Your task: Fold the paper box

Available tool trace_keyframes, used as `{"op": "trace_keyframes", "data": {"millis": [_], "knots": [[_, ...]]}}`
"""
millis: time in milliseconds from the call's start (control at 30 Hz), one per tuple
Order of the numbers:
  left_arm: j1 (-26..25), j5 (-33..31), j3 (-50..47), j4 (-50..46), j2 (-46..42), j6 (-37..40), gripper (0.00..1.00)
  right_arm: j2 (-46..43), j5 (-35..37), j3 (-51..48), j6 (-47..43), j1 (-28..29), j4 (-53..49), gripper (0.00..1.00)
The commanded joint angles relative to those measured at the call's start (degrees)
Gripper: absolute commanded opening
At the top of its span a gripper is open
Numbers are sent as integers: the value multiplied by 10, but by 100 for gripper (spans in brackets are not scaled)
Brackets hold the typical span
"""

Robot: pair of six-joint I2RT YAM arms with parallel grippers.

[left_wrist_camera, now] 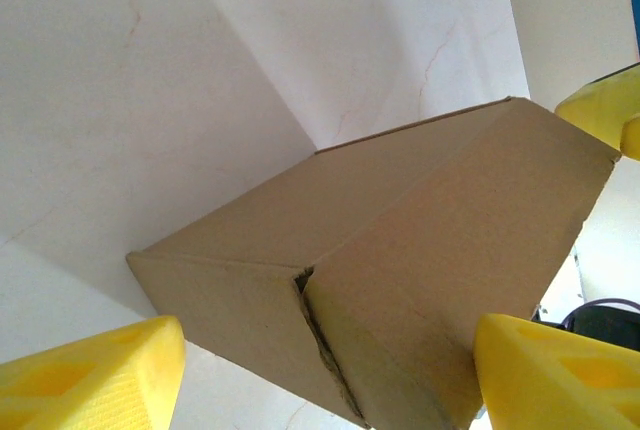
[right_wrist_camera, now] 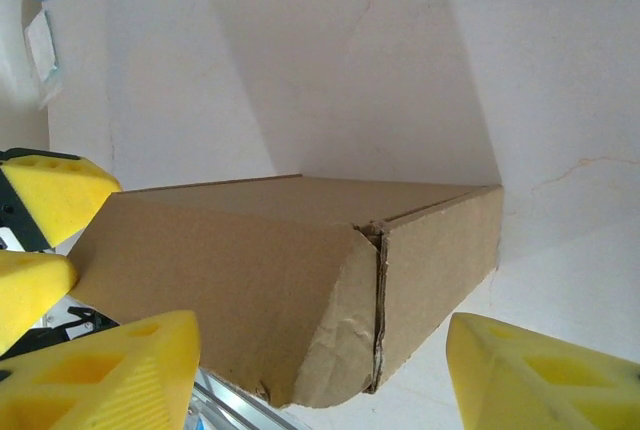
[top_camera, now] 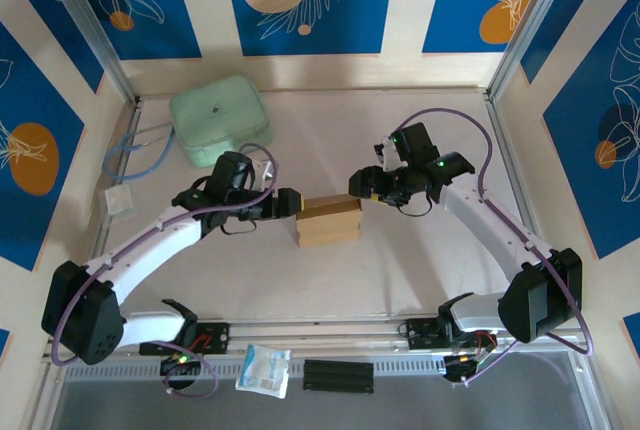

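Paper box (top_camera: 328, 220): sits mid-desk (top_camera: 400, 270) between my two arms, well apart from the mint-green pouch (top_camera: 218, 118) at the far left.

Left hand (top_camera: 292, 203): at the box's left end, jaws wide apart and astride the corner. In the wrist view one finger (left_wrist_camera: 90, 375) has bare desk between it and the cardboard; the other (left_wrist_camera: 560, 375) is just beside the wall, contact unclear. Nothing clamped.

Right hand (top_camera: 362, 186): at the right end, also spread. One finger (right_wrist_camera: 110, 375) lies against or just in front of the long wall, and the other (right_wrist_camera: 545, 375) is clear of the short wall. No grip.

Handling, my judgement: light, thin kraft board. It should be stiff along the panels, weak at the creases and easy to dent. The surface is matte, so slip should be low. It is best held across opposite walls near a corner, where two panels brace each other, and with mild pressure. Squeezing mid-panel would likely bow it inward.

Appearance: plain brown, no print, already standing as a low rectangular box with its top face closed. The corner seam (left_wrist_camera: 312, 320) gapes slightly and has a ragged edge. At the right end the flap edge (right_wrist_camera: 350, 340) is crumpled and rounded, not flush.
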Motion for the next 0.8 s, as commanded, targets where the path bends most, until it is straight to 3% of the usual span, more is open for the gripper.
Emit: {"op": "trace_keyframes", "data": {"millis": [0, 767], "knots": [[-9, 1, -22, -1, -1, -6, 74, 0, 1, -20, -5, -1, -10, 66], [-9, -47, -25, 10, -26, -16, 83, -13, 23, -16, 1, 8, -17, 65]]}}
